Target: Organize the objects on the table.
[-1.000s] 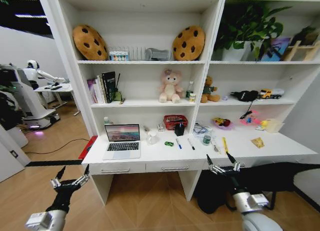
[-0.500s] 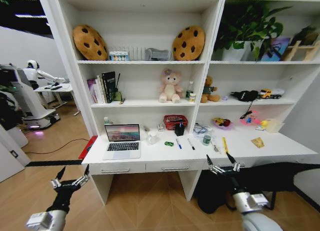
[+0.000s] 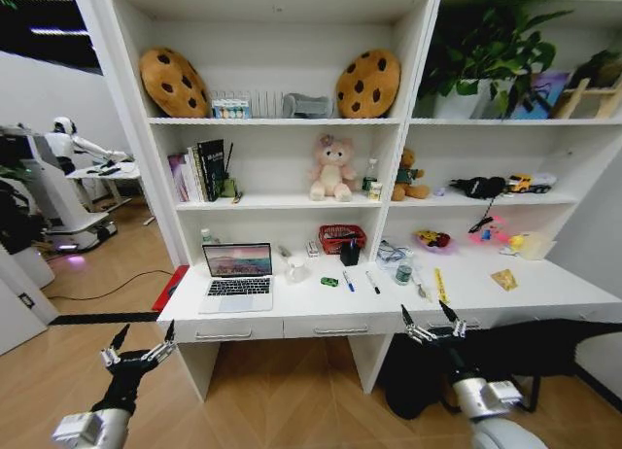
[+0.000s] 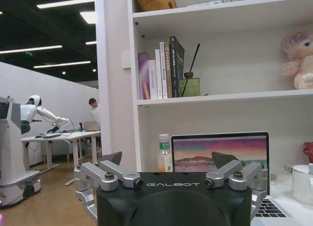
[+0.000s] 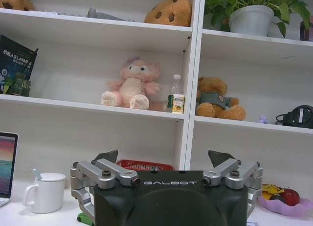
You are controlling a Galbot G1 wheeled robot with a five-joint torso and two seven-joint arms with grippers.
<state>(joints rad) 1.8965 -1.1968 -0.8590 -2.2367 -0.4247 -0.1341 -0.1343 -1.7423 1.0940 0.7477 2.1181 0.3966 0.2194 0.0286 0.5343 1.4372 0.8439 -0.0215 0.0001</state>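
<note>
A silver laptop stands open on the left of the white table; its lit screen also faces the left wrist camera. To its right lie a green toy car, a blue-capped pen and a black-capped pen. My left gripper hangs open in front of and above the table's left end, holding nothing. Just before the drawers, near the table's middle, my right gripper is open and empty too. The green car peeks past its body.
Behind the pens stand a white mug, a black pen holder, a red basket and a small can. A yellow strip lies further right. Several front drawers face me. A dark mass sits under the right side.
The head view has shifted very slightly. Both grippers stay open and hold about the same places before the table; nothing on it has moved.
</note>
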